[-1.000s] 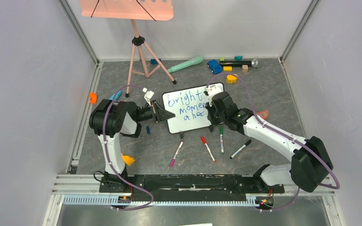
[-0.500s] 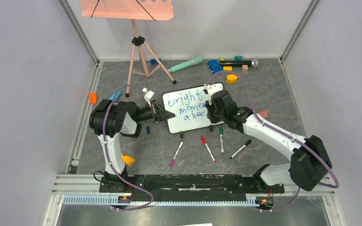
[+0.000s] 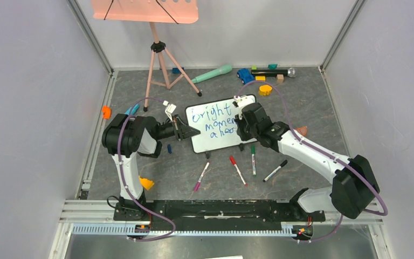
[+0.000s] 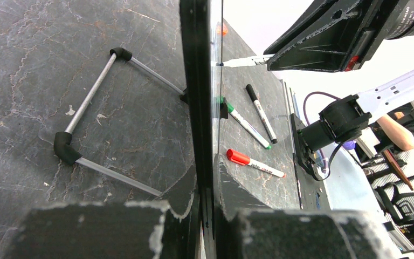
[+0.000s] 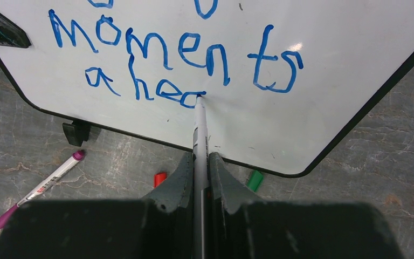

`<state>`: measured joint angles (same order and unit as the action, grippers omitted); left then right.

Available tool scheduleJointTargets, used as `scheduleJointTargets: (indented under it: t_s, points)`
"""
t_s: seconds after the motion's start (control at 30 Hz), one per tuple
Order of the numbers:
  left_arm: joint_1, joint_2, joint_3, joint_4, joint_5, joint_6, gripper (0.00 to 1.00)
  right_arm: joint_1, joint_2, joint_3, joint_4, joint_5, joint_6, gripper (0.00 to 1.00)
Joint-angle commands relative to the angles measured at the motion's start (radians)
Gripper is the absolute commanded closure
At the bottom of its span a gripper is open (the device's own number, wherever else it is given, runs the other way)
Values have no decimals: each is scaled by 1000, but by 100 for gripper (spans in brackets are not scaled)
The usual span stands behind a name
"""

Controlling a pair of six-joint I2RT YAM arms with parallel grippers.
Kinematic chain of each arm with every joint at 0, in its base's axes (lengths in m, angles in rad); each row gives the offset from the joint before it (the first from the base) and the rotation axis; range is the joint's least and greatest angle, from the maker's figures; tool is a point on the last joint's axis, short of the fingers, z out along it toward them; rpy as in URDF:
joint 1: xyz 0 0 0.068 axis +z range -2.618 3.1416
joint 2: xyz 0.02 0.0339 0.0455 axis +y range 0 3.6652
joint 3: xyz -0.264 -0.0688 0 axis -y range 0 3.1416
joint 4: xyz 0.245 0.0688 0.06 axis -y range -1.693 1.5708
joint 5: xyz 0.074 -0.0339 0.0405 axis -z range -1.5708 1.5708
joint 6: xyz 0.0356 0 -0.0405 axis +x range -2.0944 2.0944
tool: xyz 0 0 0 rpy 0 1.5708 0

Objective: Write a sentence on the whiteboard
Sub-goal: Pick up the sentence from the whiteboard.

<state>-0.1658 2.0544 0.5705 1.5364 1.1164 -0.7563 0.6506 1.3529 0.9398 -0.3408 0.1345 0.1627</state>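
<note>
**A:** Your left gripper (image 3: 187, 131) has its jaws clamped on the left edge of the whiteboard (image 3: 218, 116), which stands in the middle of the table.

**B:** And your right gripper (image 5: 200, 162) is pinched tight on a marker (image 5: 199, 127), with the tip touching the board!

**A:** The sentence (image 5: 178, 54) shows "moments", then "ahea" beneath it, and the tip is on that last letter.

**B:** A green marker (image 3: 252, 156) and a red marker (image 3: 237, 170) lie toward the table's near edge.

whiteboard (image 3: 215, 125) mid-counter (image 3: 302, 102). left hand (image 3: 193, 131) clamps its left edge; right hand (image 5: 200, 164) over its right side, pen (image 5: 199, 121) in it, tip on board. markers (image 3: 238, 170) in front, music stand (image 3: 159, 59) behind-left.
</note>
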Motion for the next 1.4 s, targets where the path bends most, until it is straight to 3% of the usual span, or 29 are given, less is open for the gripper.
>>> scheduleJointTargets:
  t_s: [0.0,0.43,1.37]
  points:
    - [-3,79,-14,21,-90,162,98,-19,12,28,59,56,-15,100]
    - [-3,80,-15,21,-92,160,98,-19,-28,-80,67,54,4,100]
    - [-4,78,-15,21,-90,160,98,-19,-68,-123,48,80,10,100]
